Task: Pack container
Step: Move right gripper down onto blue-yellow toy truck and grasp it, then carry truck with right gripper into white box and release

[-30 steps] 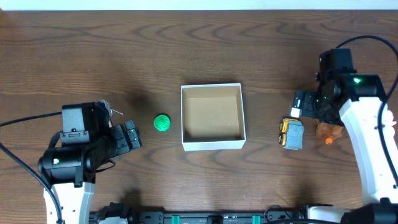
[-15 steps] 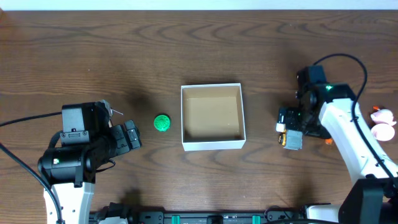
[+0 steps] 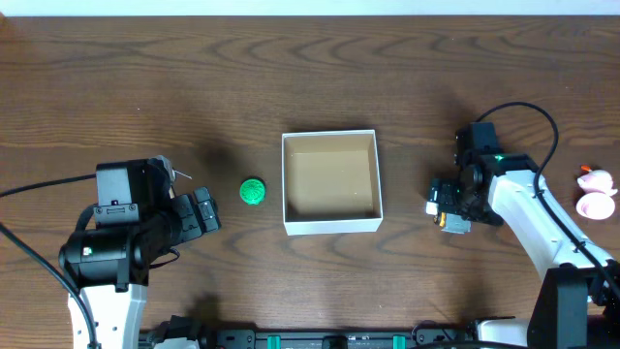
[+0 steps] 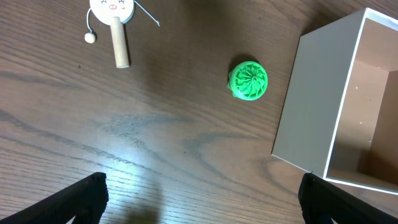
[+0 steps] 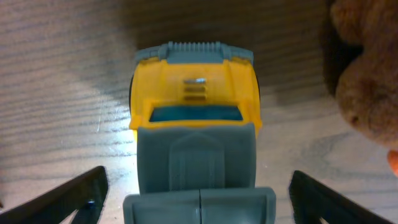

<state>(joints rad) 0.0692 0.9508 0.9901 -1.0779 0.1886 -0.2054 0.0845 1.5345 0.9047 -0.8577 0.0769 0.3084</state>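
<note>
The dark wooden bench point(image 3: 387, 78) carries everything, and the container point(image 3: 331, 225) sits at its middle, a square white-walled box that stands open-topped with its brown cardboard floor showing.

The left end effector point(image 3: 203, 213) is well to the left of the container. Its fingers point(image 4: 81, 198) are spread wide apart and grip nothing. They point toward the container over bare wood.

The right end effector point(image 3: 441, 206) is to the right of the container, near its right wall but apart from it. It is open. Its two dark fingers point(image 5: 68, 196) stand on either side of a yellow and grey toy truck point(image 5: 194, 124), with a gap visible on each side.

A brown plush toy point(image 5: 367, 74) lies just beside the truck, on the side away from the container. A pink toy point(image 3: 596, 194) lies far right of the container, at the bench's edge.

A green ball point(image 4: 248, 79) rests just left of the container's left wall, not touching it. Farther left of the container, beyond the ball, lies a small wooden rattle drum point(image 4: 115, 25) with a face.
</note>
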